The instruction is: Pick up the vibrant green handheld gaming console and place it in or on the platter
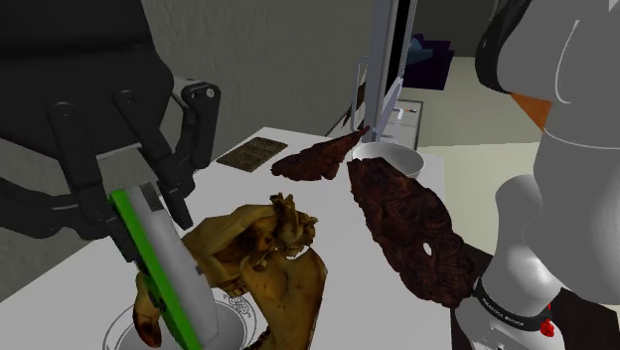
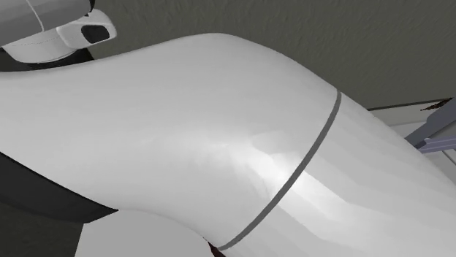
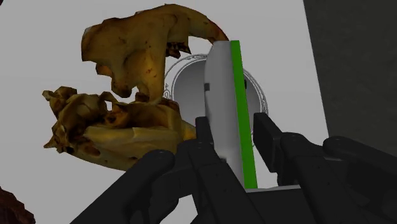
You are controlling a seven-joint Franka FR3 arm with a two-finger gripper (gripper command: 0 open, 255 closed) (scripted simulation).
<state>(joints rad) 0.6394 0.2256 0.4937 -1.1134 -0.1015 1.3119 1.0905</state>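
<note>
Console (image 3: 228,108), green along one edge and pale on its face, is clamped edge-on between the black gripper's (image 3: 235,137) fingers, just over the ornate-rimmed platter (image 3: 188,95) beyond the fingertips. Lowering it straight, clear of the yellow-brown lump (image 3: 127,83) beside the fingers, should seat it. No lettering is legible.

Green-edged grey console (image 3: 224,114), upright on edge, over white platter (image 3: 188,95)

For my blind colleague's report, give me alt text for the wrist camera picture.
The black gripper clasps a slim white console with a green edge, held on edge over a round white platter. A lumpy yellow-brown object lies beside it on the white table.
</note>
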